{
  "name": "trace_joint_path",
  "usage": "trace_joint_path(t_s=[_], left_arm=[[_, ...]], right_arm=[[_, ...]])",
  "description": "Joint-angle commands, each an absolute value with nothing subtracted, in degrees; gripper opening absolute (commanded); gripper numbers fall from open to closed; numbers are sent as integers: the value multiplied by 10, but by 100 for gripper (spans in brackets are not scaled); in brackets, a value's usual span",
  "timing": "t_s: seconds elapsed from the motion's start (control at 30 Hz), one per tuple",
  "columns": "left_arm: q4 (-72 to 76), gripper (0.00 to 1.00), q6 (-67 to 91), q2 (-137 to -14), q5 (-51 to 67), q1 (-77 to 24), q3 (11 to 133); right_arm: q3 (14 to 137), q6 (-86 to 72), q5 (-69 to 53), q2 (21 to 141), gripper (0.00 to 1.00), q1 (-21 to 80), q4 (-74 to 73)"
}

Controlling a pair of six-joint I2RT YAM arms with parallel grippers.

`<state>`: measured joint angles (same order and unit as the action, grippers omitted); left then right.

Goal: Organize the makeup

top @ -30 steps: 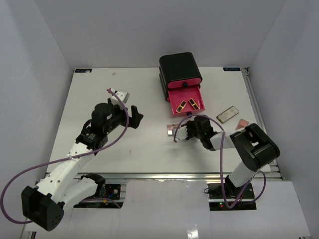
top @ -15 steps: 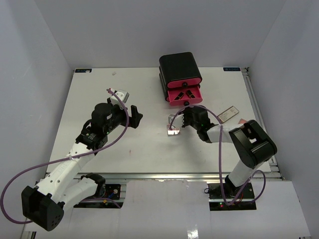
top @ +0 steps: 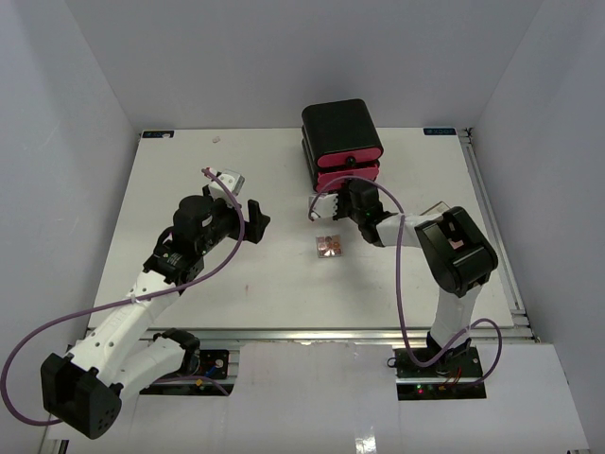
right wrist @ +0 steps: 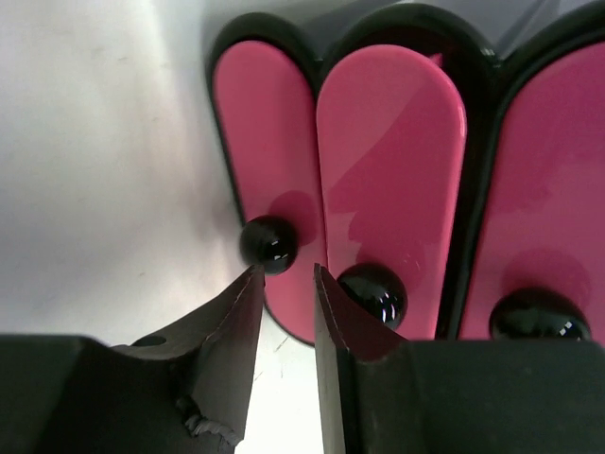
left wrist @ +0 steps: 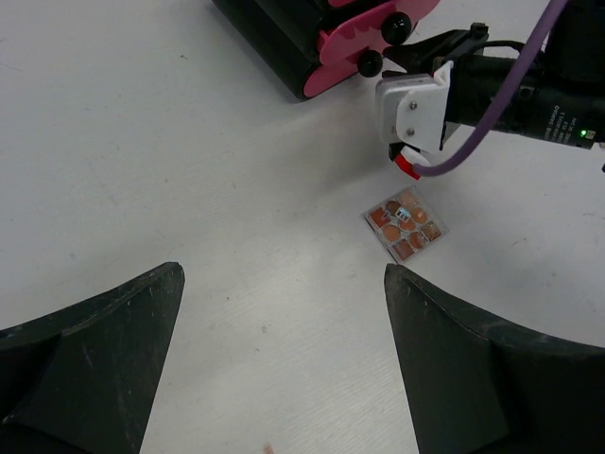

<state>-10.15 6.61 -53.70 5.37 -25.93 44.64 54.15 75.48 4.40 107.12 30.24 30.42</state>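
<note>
In the right wrist view the drawer box (right wrist: 388, 170) is cropped by the top and right edges, and its middle knob (right wrist: 373, 293) is partly covered by the right fingers (right wrist: 340, 340). From above, the palette's (top: 329, 247) pans are too small to be counted.

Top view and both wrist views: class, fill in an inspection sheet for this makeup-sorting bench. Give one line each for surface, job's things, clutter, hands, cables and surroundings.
Surface: white table, faint scuffs.
Job's things: one palette lying flat in front of the black box; of the box's three pink drawers, the middle one is still slightly open; no other makeup clearly seen.
Clutter: a small scrap at the back left of the table.
Hands: left hand open and empty above the table; right hand just below the knobs, jaws a slim gap apart, gripping nothing.
Cables: a purple cable on each arm, hanging in loose loops.
Surroundings: plain white walls on three sides.
</note>
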Motion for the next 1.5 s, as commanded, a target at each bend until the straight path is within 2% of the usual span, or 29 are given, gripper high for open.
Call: trace_joint_path(t_s=[0.0, 0.23, 0.53, 0.7, 0.9, 1.07, 1.17, 1.47], left_arm=[[-92, 98, 61, -533, 54, -253, 447], [-91, 98, 61, -538, 55, -251, 447], [-91, 98, 61, -539, 56, -249, 446], [-91, 98, 62, -539, 61, -248, 447], [-91, 98, 62, -539, 63, -248, 447], [-90, 98, 62, -541, 62, -248, 446], [-90, 98, 62, -544, 63, -248, 446], [-87, 98, 64, -554, 69, -245, 446]], right_arm=[[613, 712, 32, 1094, 36, 284, 275], [698, 662, -46, 1119, 38, 260, 141], [667, 640, -177, 1061, 38, 254, 54], [635, 595, -209, 1013, 40, 251, 40], [615, 464, -254, 958, 44, 231, 38], [599, 270, -338, 936, 48, 184, 50], [575, 166, -374, 925, 48, 153, 105], [505, -65, -341, 944, 52, 112, 252]])
